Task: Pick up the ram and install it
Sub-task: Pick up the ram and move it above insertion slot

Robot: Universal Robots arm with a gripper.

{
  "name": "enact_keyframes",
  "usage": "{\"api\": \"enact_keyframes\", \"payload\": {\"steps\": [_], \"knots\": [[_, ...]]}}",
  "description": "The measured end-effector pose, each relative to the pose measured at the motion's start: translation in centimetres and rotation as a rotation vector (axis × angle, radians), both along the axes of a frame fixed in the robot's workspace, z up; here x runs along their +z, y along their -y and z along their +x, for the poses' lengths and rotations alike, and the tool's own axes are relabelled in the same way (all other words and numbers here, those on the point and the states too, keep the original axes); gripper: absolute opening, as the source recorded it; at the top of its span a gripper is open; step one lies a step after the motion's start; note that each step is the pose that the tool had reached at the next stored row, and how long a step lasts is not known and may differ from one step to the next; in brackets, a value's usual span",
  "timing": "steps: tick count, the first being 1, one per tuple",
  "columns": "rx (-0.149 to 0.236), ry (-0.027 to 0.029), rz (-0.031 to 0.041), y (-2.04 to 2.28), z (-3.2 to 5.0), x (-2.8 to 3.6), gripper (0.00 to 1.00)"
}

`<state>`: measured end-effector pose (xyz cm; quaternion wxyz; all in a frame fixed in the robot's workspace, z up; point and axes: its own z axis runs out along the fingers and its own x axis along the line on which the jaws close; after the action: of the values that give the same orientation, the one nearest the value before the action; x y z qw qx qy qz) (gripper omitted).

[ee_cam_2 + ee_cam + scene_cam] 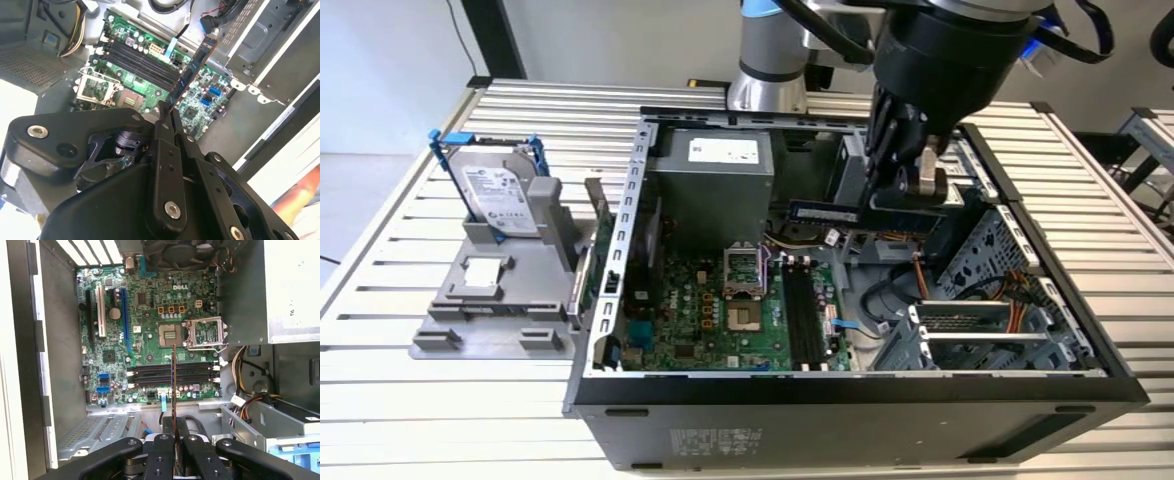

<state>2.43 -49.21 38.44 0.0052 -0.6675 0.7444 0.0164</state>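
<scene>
My gripper (907, 205) hangs over the back right part of the open computer case (854, 395), shut on the ram (825, 212). The ram is a thin dark stick that juts from the fingers toward the exterior view's left, well above the motherboard (707, 320). In the second wrist view the ram (192, 67) runs out from between the closed fingers (165, 150) over the green board. In the first wrist view the ram (173, 385) appears edge-on, crossing above the black memory slots (150, 371). Those slots (803, 320) lie empty on the board, below the stick.
A silver hard drive in a blue frame (494, 190) stands on a grey holder (487, 300) at the exterior view's left. Inside the case are a grey power supply (714, 180), an open CPU socket (740, 270), cables (887, 290) and a metal drive cage (987, 335).
</scene>
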Motion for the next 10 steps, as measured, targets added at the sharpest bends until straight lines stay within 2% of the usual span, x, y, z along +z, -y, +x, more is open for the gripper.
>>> {"api": "enact_keyframes", "payload": {"steps": [10], "knots": [[-0.150,0.0000,0.0000,0.00,0.00,0.00,0.00]]}}
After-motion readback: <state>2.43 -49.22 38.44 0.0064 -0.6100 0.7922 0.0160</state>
